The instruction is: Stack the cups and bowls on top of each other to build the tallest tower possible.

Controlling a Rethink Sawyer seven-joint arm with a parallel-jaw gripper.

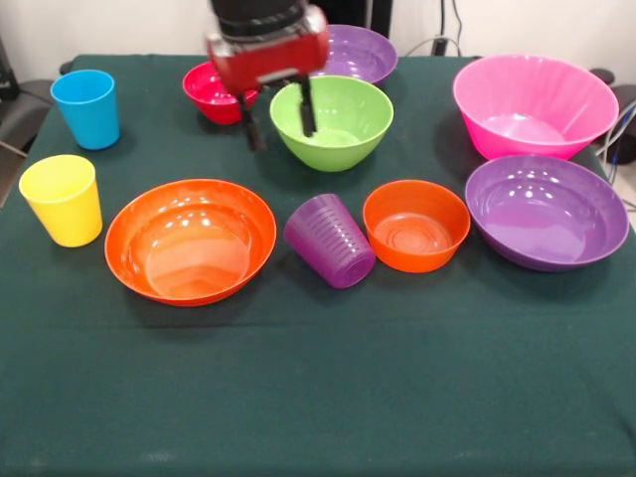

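Note:
My gripper (279, 123) hangs open above the table, its two black fingers (307, 107) straddling the near-left rim of the green bowl (338, 121), with nothing held. Behind it stand the small red bowl (212, 91) and a purple bowl (360, 52). The pink bowl (534, 103) is at the right, with a second purple bowl (545, 211) in front of it. The wide orange bowl (191, 240) and small orange bowl (416, 225) sit nearer, with the purple cup (329, 240) lying tipped between them. The blue cup (86, 107) and yellow cup (63, 199) stand upright at the left. No tower stands.
A dark green cloth (328, 397) covers the table. Cables (621, 129) lie past its right edge.

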